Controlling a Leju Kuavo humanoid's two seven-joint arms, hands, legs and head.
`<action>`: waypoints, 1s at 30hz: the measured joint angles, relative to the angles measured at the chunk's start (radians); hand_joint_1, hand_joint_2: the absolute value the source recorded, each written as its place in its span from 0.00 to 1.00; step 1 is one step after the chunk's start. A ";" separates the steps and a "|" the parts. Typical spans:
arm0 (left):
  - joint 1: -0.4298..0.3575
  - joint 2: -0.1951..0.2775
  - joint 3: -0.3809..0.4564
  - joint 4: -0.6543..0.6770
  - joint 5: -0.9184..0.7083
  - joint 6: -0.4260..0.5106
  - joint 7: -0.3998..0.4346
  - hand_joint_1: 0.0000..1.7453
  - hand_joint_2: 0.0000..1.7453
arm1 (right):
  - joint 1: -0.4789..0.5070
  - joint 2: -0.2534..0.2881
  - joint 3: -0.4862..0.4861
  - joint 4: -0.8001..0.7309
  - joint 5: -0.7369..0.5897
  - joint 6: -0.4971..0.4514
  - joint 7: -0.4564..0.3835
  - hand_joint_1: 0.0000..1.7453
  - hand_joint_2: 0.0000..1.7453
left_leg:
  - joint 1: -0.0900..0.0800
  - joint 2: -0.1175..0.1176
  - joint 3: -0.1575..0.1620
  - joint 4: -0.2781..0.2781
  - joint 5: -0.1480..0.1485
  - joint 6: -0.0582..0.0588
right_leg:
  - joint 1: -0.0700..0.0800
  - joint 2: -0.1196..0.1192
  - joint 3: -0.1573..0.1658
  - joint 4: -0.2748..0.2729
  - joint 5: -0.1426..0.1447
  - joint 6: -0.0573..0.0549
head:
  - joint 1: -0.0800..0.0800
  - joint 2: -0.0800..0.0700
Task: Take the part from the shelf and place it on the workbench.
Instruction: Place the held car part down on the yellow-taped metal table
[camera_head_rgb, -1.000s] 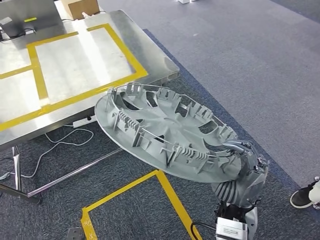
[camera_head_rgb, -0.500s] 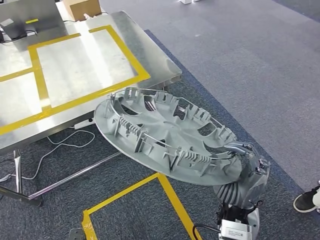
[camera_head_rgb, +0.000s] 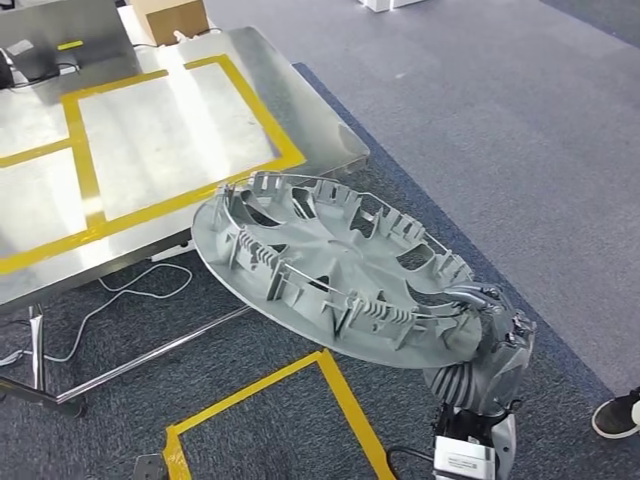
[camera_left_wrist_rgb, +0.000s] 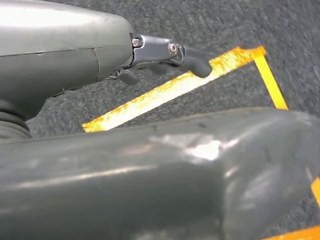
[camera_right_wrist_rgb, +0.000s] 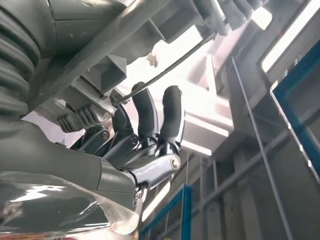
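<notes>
- Far left of the fingers, the steel surface (camera_head_rgb: 317, 110) sits with yellow tape boxes (camera_head_rgb: 181, 125) marked on it; a cardboard box (camera_head_rgb: 170, 17) stands at its far edge, well away from the hand.
- The left hand (camera_left_wrist_rgb: 166, 52) hangs low over grey carpet and a yellow floor line (camera_left_wrist_rgb: 170, 87). I can see one dark fingertip stretched out, nothing on it, but whether the whole hand is open or curled I cannot tell.
- The part (camera_head_rgb: 332, 265) is a big round grey wheel cover, ribs and clips facing up, held tilted in the air. Its far edge reaches out from the fingers to hang just at the surface's near corner; it is not yet set down.
- I'd judge it light, thin moulded plastic: stiff enough to keep its shape, but held at one rim it will likely wobble. The clips look snappable, so the rim is the safer place to hold.
- The right hand (camera_head_rgb: 487, 325) grips that rim at the edge nearest the robot. In the right wrist view its dark fingers (camera_right_wrist_rgb: 145, 117) curl over a rib and wire ring on the part's inside.
- Right of the fingers, a person's shoe (camera_head_rgb: 615, 415) stands on the carpet.
</notes>
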 joint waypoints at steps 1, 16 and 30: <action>0.000 0.001 0.000 0.000 0.000 0.001 0.001 0.00 0.00 | 0.000 0.000 -0.001 0.000 0.000 0.000 0.000 1.00 1.00 | 0.001 -0.007 0.000 -0.003 0.000 0.006 | 0.000 -0.008 0.002 -0.003 -0.003 0.006 | 0.001 0.000; 0.006 0.002 0.005 0.000 -0.008 0.000 0.006 0.00 0.00 | 0.007 -0.001 -0.003 0.015 0.000 0.000 0.012 1.00 1.00 | 0.014 -0.145 0.018 -0.010 -0.017 0.005 | -0.010 0.099 -0.056 0.011 0.038 0.006 | 0.012 0.000; 0.011 0.008 0.009 0.000 -0.009 0.004 0.009 0.00 0.00 | 0.014 -0.001 -0.002 0.020 0.000 0.000 0.003 1.00 1.00 | 0.003 -0.017 0.000 -0.003 0.004 -0.003 | -0.006 -0.047 0.000 0.000 -0.005 0.001 | 0.002 0.000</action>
